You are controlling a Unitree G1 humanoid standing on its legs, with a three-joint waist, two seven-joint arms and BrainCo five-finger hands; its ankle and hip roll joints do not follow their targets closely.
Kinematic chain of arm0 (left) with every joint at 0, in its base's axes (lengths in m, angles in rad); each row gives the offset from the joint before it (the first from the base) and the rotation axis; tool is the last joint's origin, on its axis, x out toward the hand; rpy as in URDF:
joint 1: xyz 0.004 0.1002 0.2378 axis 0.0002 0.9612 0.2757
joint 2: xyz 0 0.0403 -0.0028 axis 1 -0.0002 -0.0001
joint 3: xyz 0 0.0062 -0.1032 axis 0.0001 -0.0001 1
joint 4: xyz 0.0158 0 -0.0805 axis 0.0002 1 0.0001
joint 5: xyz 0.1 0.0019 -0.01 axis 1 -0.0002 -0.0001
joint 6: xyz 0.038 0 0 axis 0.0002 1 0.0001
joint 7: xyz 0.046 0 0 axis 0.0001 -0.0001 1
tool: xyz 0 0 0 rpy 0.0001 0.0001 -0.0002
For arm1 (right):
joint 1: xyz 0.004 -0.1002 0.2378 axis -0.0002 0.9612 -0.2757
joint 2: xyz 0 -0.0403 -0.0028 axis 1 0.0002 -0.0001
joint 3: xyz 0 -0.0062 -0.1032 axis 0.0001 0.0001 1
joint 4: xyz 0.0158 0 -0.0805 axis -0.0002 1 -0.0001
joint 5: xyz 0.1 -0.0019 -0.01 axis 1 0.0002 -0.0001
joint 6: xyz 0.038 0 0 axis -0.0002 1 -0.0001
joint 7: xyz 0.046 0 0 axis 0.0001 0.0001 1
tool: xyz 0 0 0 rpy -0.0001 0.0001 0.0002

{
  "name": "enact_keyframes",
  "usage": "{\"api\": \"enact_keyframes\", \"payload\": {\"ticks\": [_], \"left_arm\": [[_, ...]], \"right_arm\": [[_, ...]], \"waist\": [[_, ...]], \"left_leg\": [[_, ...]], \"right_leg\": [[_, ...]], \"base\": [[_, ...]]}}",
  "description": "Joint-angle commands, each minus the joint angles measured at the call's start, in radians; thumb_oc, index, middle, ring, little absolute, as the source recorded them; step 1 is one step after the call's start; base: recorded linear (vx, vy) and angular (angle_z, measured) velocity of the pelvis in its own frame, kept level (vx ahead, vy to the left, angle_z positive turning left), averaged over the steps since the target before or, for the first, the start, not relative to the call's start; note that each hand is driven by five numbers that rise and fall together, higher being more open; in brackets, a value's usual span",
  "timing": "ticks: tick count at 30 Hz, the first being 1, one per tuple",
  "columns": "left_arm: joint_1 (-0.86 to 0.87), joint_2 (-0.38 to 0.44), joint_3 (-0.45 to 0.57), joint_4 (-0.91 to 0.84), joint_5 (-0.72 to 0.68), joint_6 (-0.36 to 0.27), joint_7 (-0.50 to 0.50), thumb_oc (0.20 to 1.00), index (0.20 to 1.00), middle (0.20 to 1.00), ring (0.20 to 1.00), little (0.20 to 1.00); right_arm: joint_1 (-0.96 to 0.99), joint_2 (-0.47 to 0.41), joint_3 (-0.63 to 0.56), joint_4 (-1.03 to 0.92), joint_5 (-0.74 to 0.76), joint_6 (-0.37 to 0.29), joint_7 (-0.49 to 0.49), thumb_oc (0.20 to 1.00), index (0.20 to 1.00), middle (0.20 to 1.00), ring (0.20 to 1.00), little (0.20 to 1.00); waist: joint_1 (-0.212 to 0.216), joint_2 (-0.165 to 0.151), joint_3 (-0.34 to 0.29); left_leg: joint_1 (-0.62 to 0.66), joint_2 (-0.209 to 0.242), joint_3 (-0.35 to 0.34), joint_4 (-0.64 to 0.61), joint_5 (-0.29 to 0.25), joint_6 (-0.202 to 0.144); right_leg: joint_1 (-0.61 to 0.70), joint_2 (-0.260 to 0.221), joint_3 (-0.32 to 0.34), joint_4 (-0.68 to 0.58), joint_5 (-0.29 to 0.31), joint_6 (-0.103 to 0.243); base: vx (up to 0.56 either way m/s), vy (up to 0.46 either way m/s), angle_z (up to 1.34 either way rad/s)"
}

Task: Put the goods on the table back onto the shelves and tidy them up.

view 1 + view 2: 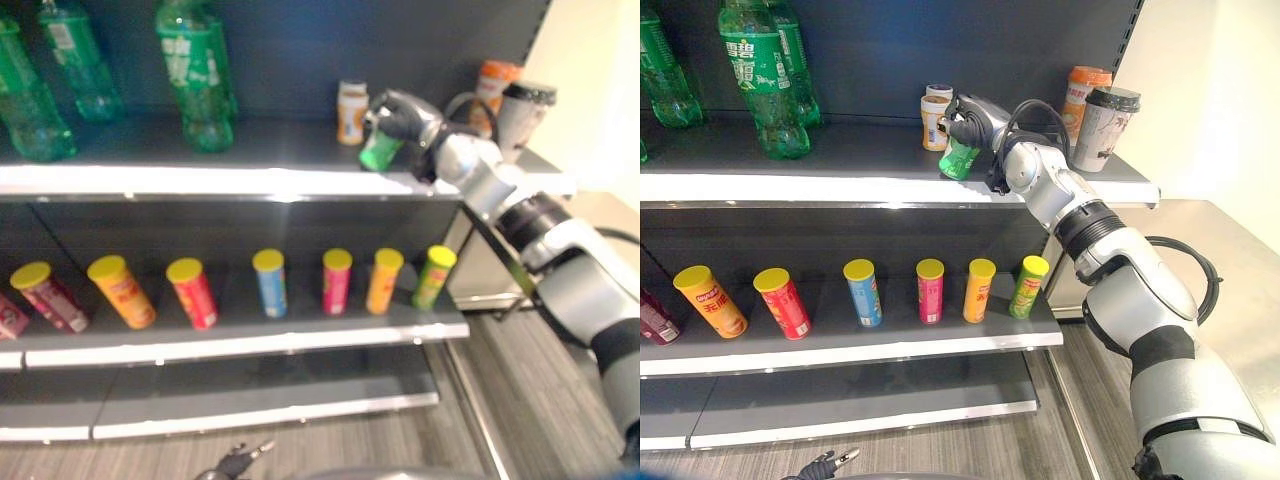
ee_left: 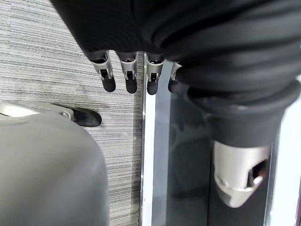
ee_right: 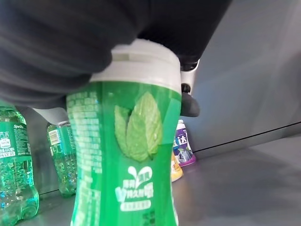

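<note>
Green with a white cap, the small plastic mint bottle (image 1: pixel 959 159) hangs tilted just above the top shelf (image 1: pixel 890 186), gripped by the right hand's (image 1: pixel 975 120) curled fingers, seemingly for placing beside the small orange-labelled jars (image 1: pixel 934 115), while the left hand (image 2: pixel 127 77) hangs relaxed, holding nothing.

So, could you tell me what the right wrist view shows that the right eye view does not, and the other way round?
Right wrist view: the green container close up, with its white cap and a leaf picture on the label. Right eye view: a row of yellow-lidded tubes on the lower shelf, and a lidded cup at the top shelf's right end. Both: the right hand, fingers curled round the green container over the top shelf, and green soda bottles further along it.
</note>
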Motion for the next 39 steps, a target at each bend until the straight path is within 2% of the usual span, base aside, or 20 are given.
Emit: {"api": "enact_keyframes", "payload": {"ticks": [1,10,18,19,39], "left_arm": [[-0.093,0.006,-0.045,0.067,-0.012,-0.029,0.003,1.0,1.0,1.0,1.0,1.0],[-0.094,0.006,-0.04,0.065,-0.017,-0.03,0.005,1.0,1.0,1.0,1.0,1.0],[-0.091,0.008,-0.018,0.058,-0.026,-0.029,0.006,1.0,1.0,1.0,1.0,1.0],[-0.083,0.009,-0.016,0.055,-0.021,-0.031,0.003,1.0,1.0,1.0,1.0,1.0],[-0.091,0.022,-0.02,0.052,-0.013,-0.031,0.01,1.0,1.0,1.0,1.0,1.0]], "right_arm": [[-0.153,-0.022,0.044,0.081,-0.021,-0.016,-0.018,0.2,0.2,0.2,0.2,0.2],[-0.161,-0.038,0.07,0.049,-0.058,-0.021,-0.007,0.2,0.2,0.2,0.2,0.2],[-0.15,-0.081,0.16,-0.038,-0.165,-0.047,0.043,0.2,0.2,0.2,0.2,0.2],[-0.107,-0.103,0.165,-0.02,-0.181,-0.052,0.067,1.0,1.0,1.0,1.0,1.0],[-0.199,-0.137,0.118,-0.001,-0.126,-0.033,-0.005,1.0,1.0,1.0,1.0,1.0]], "waist": [[0.03,-0.047,0.005],[0.033,-0.053,0.005],[0.042,-0.061,0.006],[0.056,-0.06,0.009],[0.047,-0.064,0.009]], "left_leg": [[0.044,-0.029,-0.041,0.001,-0.1,0.012],[0.04,-0.031,-0.046,0.001,-0.103,0.012],[0.037,-0.031,-0.056,0.001,-0.106,0.011],[0.032,-0.034,-0.075,0.001,-0.108,0.009],[0.034,-0.034,-0.069,0.001,-0.113,0.012]], "right_leg": [[0.03,-0.016,0.006,0.007,-0.019,-0.002],[0.028,-0.016,0.0,0.007,-0.02,-0.001],[0.031,-0.018,-0.01,0.007,-0.027,0.001],[0.034,-0.02,-0.025,0.007,-0.037,0.0],[0.033,-0.018,-0.021,0.007,-0.034,-0.002]], "base": [[0.0,0.0,0.0],[0.0,0.0,0.0],[0.01,-0.006,0.0],[0.07,-0.049,0.02],[0.01,-0.002,0.04]]}}
